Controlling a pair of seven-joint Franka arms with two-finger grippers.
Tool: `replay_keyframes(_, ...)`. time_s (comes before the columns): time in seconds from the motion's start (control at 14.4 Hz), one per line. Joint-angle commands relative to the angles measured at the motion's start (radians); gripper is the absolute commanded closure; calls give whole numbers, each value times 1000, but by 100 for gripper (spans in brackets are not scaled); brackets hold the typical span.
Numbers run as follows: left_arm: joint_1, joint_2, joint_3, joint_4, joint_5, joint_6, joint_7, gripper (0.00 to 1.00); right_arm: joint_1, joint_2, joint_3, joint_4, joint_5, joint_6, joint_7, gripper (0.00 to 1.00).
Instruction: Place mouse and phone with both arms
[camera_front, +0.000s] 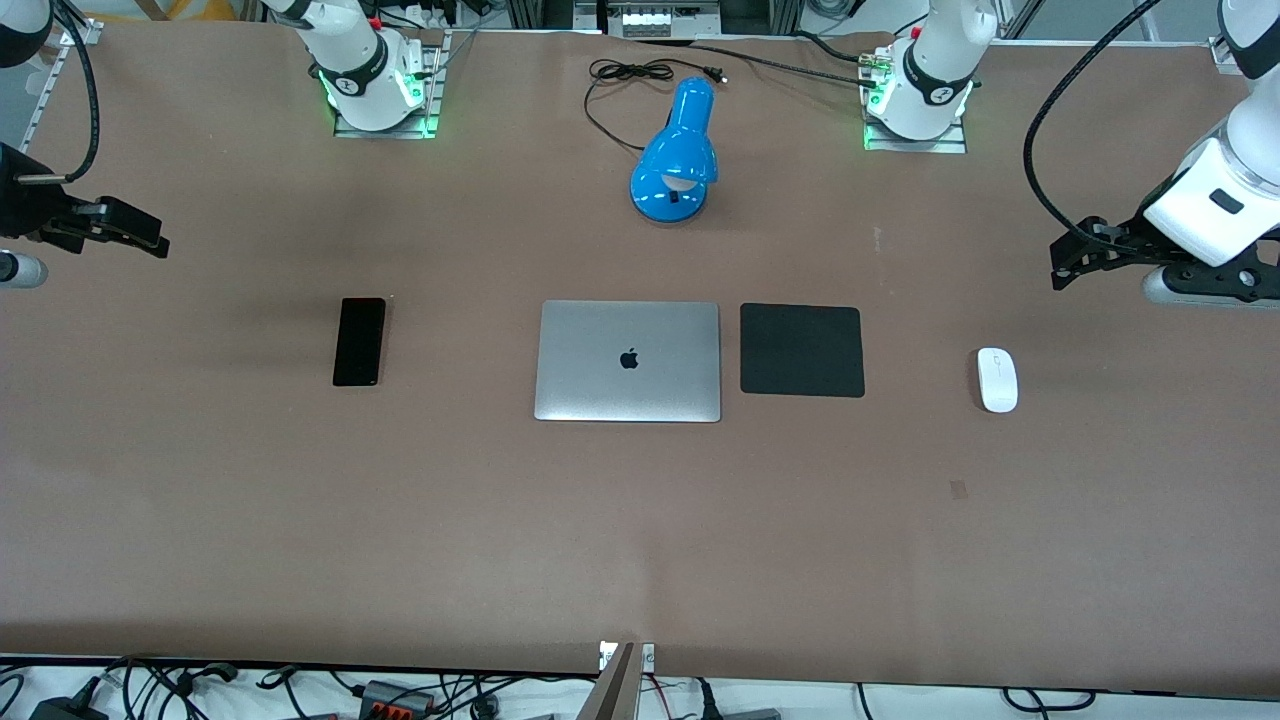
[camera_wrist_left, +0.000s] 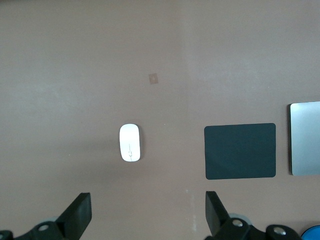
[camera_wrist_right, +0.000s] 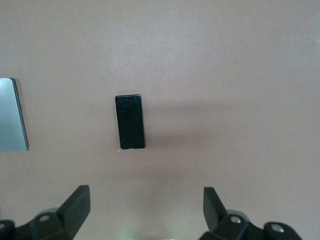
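Left tool (camera_wrist_left: 147, 212) spread, empty, raised over desk (camera_front: 640, 520); mouse (camera_wrist_left: 130, 142) lies below and ahead, between fingers' line. Right tool (camera_wrist_right: 146, 210) spread, empty, raised; phone (camera_wrist_right: 130, 122) ahead, long axis along approach. Each arm nearest own object.

A robotics lab: two arm bases (camera_front: 375, 85) bolted to a brown-covered table (camera_front: 640, 520), loose cables (camera_front: 400, 695) along its edge.

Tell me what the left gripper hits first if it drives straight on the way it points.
Likely the bare table, just short of the mouse. The open left gripper looks down at it, though the depth is hard to judge.
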Motion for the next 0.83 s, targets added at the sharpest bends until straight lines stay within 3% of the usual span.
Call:
replay_keyframes(0.0,13,14,-12,28,-4,-5,-2,0,6,28,2,31,13,-19,6,0)
replay_keyframes(0.21,13,14,-12,28,-4,-5,-2,0,1,138,2,26,13,-15,6,0)
replay_keyframes(0.42,11,17,-12,28,-3,-3,-4,0,-2,325,2,26,18,39,1,0)
replay_keyframes(0.76,13,52,-12,26,-3,-13,5,0,17,524,4,-29,70,240,18,0)
